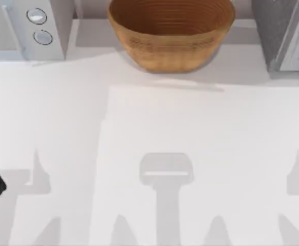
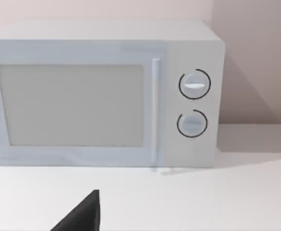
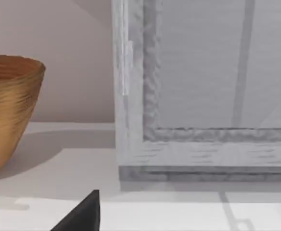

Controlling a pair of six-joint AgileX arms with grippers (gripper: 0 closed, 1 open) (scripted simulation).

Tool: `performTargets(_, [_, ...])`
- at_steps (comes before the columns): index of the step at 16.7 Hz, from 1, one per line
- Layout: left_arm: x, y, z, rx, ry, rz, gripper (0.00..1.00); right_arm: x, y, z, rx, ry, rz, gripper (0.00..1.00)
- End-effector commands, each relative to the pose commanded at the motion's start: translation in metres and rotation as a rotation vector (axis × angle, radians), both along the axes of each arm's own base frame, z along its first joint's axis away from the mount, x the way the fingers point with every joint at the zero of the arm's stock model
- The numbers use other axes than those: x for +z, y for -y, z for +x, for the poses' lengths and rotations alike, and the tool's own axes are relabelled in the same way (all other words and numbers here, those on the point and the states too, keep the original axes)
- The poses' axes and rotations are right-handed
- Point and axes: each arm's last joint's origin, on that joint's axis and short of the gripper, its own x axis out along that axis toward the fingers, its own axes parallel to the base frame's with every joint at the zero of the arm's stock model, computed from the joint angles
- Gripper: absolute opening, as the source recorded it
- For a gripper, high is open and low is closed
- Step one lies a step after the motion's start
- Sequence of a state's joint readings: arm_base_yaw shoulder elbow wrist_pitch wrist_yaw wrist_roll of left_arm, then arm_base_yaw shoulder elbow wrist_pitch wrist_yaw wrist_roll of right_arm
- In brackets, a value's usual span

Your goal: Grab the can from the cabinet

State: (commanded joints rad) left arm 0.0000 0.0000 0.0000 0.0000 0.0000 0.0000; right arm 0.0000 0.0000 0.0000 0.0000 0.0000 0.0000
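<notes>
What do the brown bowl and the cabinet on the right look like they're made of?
The bowl looks woven, like wicker or rattan: fine horizontal ridges, matte golden brown. The cabinet looks like pale grey, rough-grained painted wood or stone; the mottled frame edges leave that open.

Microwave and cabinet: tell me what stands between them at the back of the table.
In the top view, the woven bowl stands between the microwave and the cabinet.
</notes>
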Motion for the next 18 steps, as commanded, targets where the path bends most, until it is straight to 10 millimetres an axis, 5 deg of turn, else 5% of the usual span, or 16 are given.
performTargets(4, [0.000, 0.000, 0.000, 0.000, 0.000, 0.000, 1.00, 0.007, -0.001, 0.000, 0.003, -0.011, -0.001, 1.00])
performTargets(7, [0.000, 0.000, 0.000, 0.000, 0.000, 0.000, 1.00, 0.038, -0.002, 0.002, 0.007, -0.037, -0.002, 1.00])
performTargets(12, [0.000, 0.000, 0.000, 0.000, 0.000, 0.000, 1.00, 0.136, -0.008, 0.019, 0.004, -0.045, -0.005, 1.00])
performTargets(18, [0.000, 0.000, 0.000, 0.000, 0.000, 0.000, 1.00, 0.263, -0.022, 0.073, -0.005, -0.021, -0.004, 1.00])
